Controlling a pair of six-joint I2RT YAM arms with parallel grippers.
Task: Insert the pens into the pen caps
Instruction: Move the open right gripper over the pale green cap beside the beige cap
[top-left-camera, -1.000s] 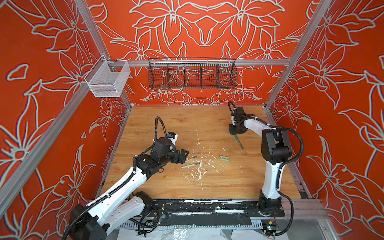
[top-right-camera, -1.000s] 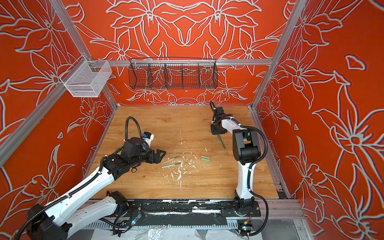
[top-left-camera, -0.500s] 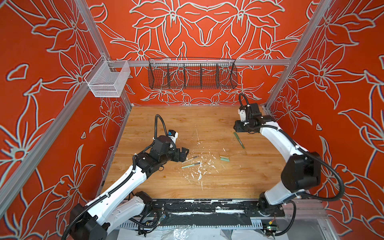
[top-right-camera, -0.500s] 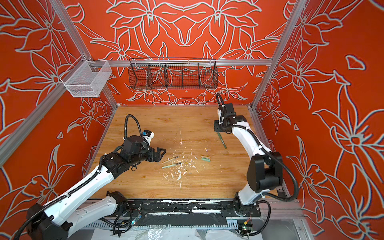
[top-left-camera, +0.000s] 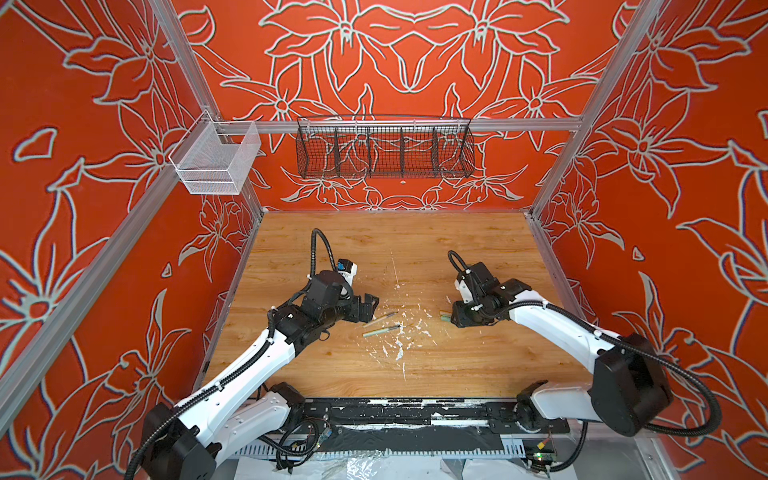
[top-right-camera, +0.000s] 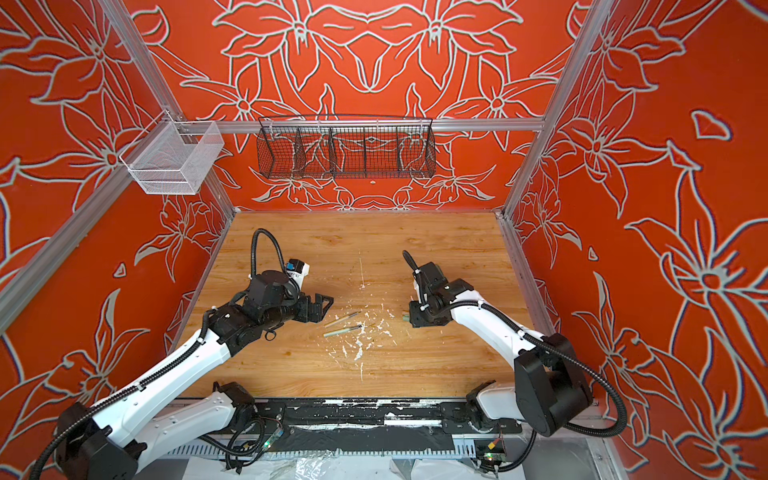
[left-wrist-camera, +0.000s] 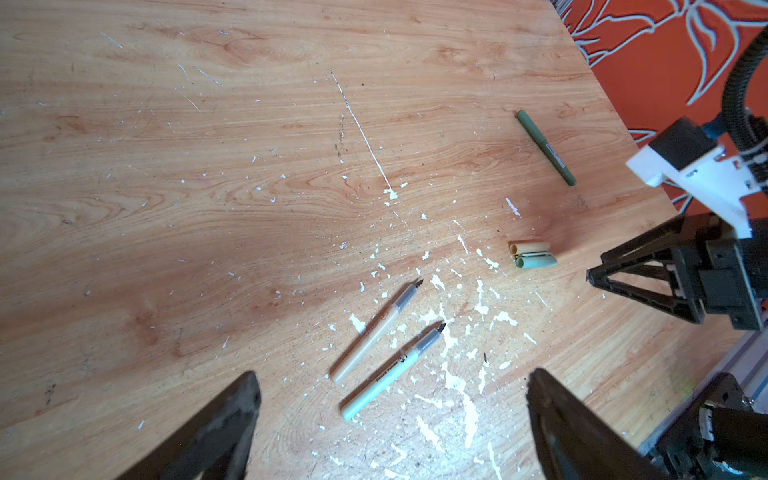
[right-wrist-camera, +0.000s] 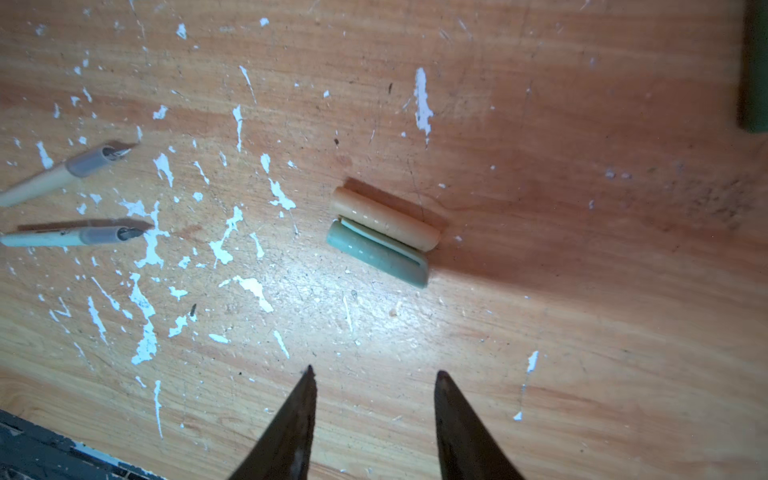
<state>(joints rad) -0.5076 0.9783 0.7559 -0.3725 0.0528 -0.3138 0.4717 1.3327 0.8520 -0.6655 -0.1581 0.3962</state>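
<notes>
wooden table (top-left-camera: 415, 257): right of centre in a top view, beige cap (right-wrist-camera: 384, 218) and pale green cap (right-wrist-camera: 376, 253) lie touching, just ahead of the right gripper (right-wrist-camera: 376, 370), half open and empty. their long axes run nearly jaw to jaw; the left gripper (top-left-camera: 372, 308), wide open, is farther, by the pens (left-wrist-camera: 376, 332).

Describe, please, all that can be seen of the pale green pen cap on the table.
The pale green pen cap is a short, stubby tube that looks like smooth plastic, with a clip along its side. One end is open and hollow; the other is closed. It holds no pen. It lies flat on the wooden table, parallel to the beige cap and touching it along its length. The right claw hovers near it, jaws apart, not touching it.
</notes>
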